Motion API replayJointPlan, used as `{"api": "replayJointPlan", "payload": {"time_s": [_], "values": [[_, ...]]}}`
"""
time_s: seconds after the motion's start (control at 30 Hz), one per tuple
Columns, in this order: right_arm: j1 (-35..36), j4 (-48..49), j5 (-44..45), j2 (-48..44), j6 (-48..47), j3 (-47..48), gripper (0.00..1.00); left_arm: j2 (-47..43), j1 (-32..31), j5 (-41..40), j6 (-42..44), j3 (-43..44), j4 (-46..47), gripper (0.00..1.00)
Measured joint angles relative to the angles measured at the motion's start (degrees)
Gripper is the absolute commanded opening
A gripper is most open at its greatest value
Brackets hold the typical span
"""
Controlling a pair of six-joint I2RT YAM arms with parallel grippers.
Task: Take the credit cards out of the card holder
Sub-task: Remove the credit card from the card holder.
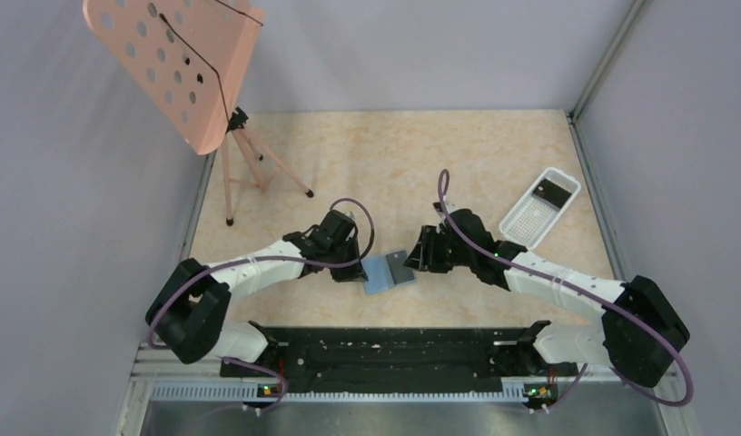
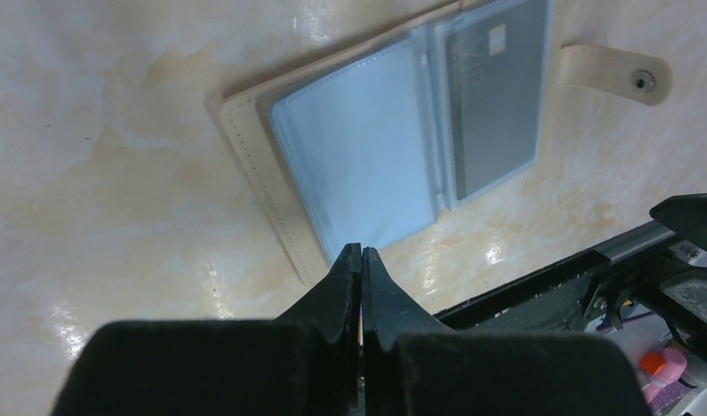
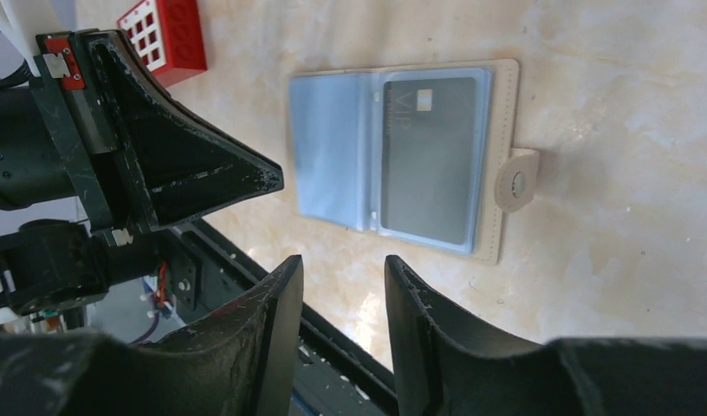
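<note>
Bright even light, soft shadows, glare spots on tabletop, close fingers blurred

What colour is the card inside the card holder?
The card is dark grey with a small pale chip; clearest in the right wrist view.
</note>
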Motion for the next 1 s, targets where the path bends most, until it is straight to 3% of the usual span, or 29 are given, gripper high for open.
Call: {"api": "replayJointPlan", "payload": {"time_s": [0.43,1.0], "values": [[0.0,2.4,3.3,12.0,-3.5,0.1,0.42,4.2,0.0,-0.6,-0.6,-1.2,3.0,0.0],[0.0,6.6,3.4,16.2,-7.1,1.2,0.42,4.7,0.0,-0.2,-0.6,-2.3,4.3,0.0]]}}
